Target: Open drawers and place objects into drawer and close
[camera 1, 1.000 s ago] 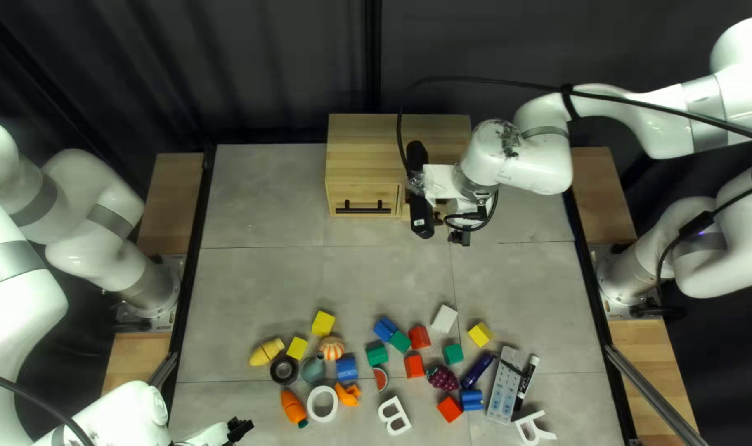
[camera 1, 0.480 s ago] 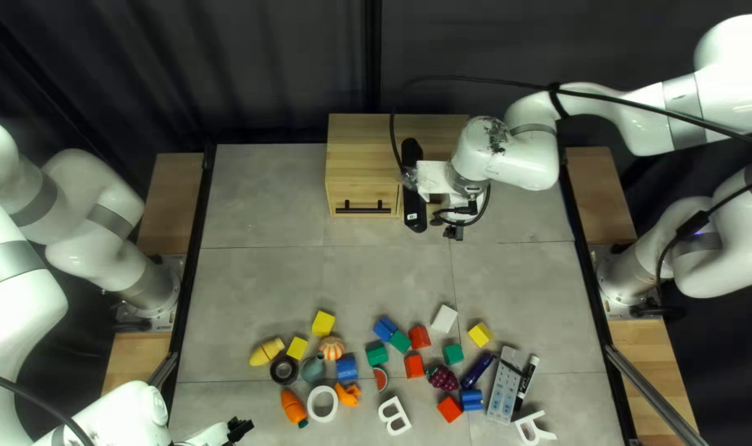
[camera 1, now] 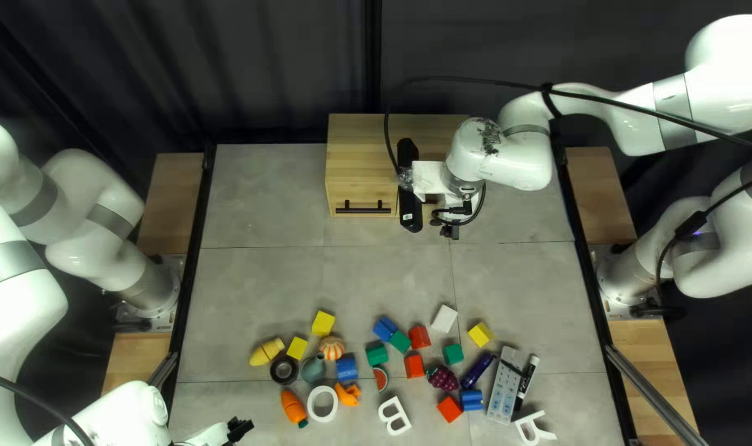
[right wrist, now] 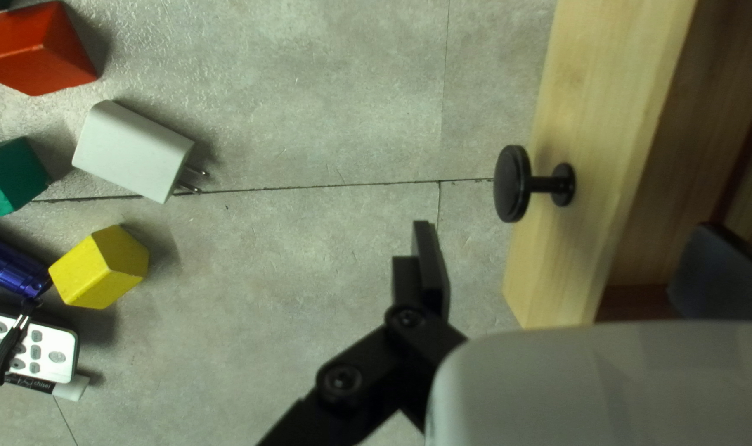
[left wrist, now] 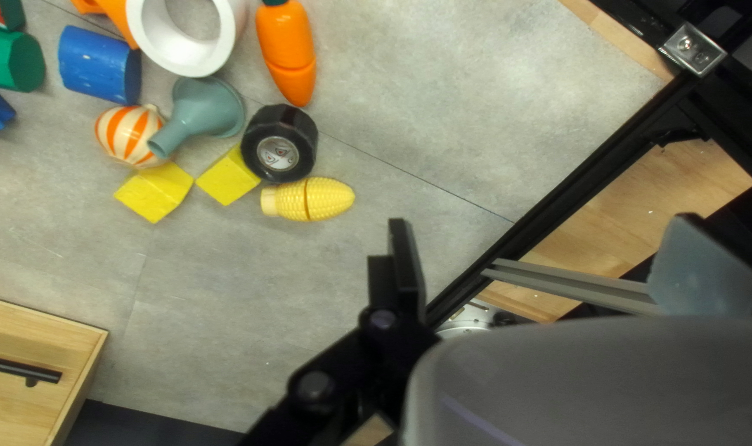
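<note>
1. Farther left in the top left view than in the earlier frame, my right arm (camera 1: 516, 161) now leans over the cabinet (camera 1: 364, 153); my left arm looks unmoved.
2. My right gripper (right wrist: 566, 230) is wide open and holds nothing, one finger outside the drawer (right wrist: 586, 140) front, the other over its inside.
3. Just ahead sits the knob (right wrist: 511, 183), a smooth black disc on a short stem, ungripped. Pale, straight-grained wood surrounds a red-brown interior; the drawer stands at least partly out.
4. I judge the opening step nearly done. Next calls for lifting my fingers clear without nudging the front shut, or a further pull on the knob if the gap is too narrow.
5. Beyond, on matt grey tiles, lie the objects to place: a boxy white plug (right wrist: 132, 153) with two metal prongs, a faceted yellow block (right wrist: 99, 268), a flat remote (right wrist: 54, 355) with rubbery buttons.
6. Farther off, my left gripper (left wrist: 541, 221) is also spread and empty. Ahead of it are the ribbed corn (left wrist: 310, 200), the glossy black tape (left wrist: 279, 144) touching it, and the smooth, tapered carrot (left wrist: 288, 54).
</note>
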### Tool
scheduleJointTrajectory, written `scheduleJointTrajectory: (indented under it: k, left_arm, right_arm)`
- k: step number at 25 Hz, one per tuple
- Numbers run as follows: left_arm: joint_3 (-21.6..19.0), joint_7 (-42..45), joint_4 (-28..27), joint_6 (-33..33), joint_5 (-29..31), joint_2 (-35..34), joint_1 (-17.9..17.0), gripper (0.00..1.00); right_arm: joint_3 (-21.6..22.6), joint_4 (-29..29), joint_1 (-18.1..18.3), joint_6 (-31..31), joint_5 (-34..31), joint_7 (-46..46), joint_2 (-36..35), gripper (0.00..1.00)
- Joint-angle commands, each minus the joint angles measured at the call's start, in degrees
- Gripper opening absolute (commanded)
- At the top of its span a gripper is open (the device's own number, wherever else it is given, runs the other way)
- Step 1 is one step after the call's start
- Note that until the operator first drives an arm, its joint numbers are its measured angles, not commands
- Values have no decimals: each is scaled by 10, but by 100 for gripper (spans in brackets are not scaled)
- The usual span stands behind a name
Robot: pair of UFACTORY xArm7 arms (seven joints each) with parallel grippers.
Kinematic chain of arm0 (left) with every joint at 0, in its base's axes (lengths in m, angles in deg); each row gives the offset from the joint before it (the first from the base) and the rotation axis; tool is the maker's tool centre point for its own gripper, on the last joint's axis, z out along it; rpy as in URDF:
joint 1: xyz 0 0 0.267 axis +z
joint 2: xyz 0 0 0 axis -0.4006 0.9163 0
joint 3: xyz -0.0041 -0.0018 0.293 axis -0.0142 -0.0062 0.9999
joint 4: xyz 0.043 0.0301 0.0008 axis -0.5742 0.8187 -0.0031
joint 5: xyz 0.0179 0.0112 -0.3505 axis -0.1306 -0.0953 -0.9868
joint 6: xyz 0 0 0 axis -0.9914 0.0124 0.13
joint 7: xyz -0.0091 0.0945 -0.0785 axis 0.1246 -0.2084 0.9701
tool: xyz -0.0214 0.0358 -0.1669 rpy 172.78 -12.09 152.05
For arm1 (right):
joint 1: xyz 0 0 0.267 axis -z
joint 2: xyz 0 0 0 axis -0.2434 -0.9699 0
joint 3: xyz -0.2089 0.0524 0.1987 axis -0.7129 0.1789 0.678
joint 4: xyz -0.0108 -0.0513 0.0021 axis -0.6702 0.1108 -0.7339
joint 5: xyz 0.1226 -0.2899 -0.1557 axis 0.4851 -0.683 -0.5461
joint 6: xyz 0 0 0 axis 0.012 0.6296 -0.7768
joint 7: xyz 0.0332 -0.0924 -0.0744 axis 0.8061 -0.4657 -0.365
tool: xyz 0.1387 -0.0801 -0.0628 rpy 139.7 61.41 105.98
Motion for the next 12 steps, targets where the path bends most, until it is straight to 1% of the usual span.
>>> scheduleJointTrajectory:
  k: [1,4,12]
  left_arm:
    - [0,0,0,0,0,0,0,100]
    - [0,0,0,0,0,0,0,100]
    - [0,0,0,0,0,0,0,100]
  right_arm:
    - [0,3,0,3,2,0,-7,100]
    - [-2,10,1,4,14,-4,-18,100]
    - [-2,26,1,-17,26,3,-26,100]
